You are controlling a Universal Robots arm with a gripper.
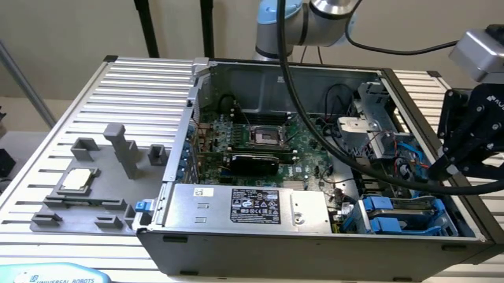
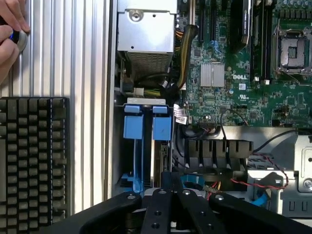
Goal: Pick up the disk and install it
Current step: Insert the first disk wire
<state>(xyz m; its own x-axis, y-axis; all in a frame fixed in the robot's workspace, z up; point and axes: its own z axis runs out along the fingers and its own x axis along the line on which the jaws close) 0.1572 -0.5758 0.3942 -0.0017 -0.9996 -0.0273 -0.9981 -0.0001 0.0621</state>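
Note:
The disk (image 2: 162, 129) stands edge-up in its blue carrier inside the drive bay of the open computer case (image 1: 197, 82), beside a second blue carrier (image 2: 132, 126). In the exterior view the same blue carriers (image 1: 398, 212) sit at the case's near corner, on that view's right. My gripper (image 2: 170, 181) hangs just above the bay, in line with the disk's slot, its fingers pressed together and nothing between them. The exterior view has the gripper (image 1: 437, 171) over the case's wall on that view's right.
The grey power-supply box (image 1: 244, 206) lies by the bay and the motherboard (image 1: 260, 141) behind it. A square CPU chip (image 1: 79, 178) rests on a grey fixture outside the case. A hand (image 2: 9, 29) and a black keyboard (image 2: 34, 156) are on the ribbed table.

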